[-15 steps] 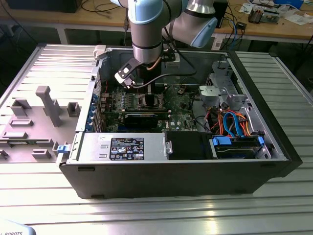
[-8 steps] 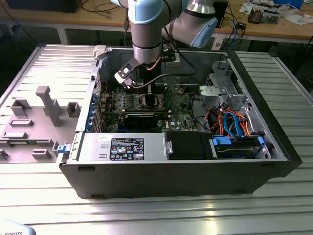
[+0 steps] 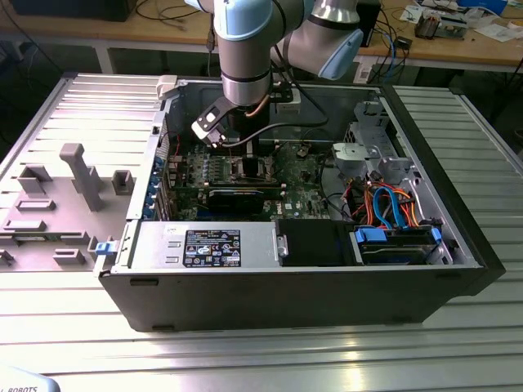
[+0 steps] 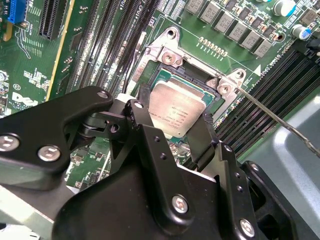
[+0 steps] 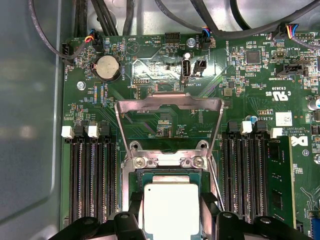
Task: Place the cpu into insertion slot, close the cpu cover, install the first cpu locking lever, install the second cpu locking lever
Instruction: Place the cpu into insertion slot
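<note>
First wrist view: one cpu

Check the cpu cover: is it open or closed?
Open. The cpu cover is swung back off the socket, with motherboard showing through its window, and the cpu lies uncovered.

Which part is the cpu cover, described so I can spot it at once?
Look inside the open computer case at the green motherboard, between the two banks of black memory slots. There the cpu cover stands swung open, hinged next to the silver-topped cpu. It is the only thin silver metal frame with a large open window showing board through it.
</note>
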Tool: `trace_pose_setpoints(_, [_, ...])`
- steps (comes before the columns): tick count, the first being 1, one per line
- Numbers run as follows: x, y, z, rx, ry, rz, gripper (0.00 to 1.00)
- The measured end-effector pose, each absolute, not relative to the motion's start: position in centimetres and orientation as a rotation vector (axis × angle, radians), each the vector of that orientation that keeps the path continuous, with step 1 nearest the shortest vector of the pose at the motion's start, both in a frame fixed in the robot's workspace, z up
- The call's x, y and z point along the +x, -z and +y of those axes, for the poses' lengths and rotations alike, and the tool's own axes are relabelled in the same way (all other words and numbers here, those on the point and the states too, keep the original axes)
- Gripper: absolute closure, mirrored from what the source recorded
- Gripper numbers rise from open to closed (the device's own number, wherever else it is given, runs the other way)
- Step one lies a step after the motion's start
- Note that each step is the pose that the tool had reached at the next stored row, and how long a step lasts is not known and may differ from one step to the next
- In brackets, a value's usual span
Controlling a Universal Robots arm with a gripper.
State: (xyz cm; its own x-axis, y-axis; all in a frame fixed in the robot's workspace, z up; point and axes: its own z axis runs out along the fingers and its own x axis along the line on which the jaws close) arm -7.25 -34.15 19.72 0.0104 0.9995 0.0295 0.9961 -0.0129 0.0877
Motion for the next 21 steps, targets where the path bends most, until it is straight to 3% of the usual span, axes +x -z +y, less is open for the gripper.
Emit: trace_pose_setpoints(21, [-7.26,-19.81,-34.12,2.188,-0.136,2.198,0.46])
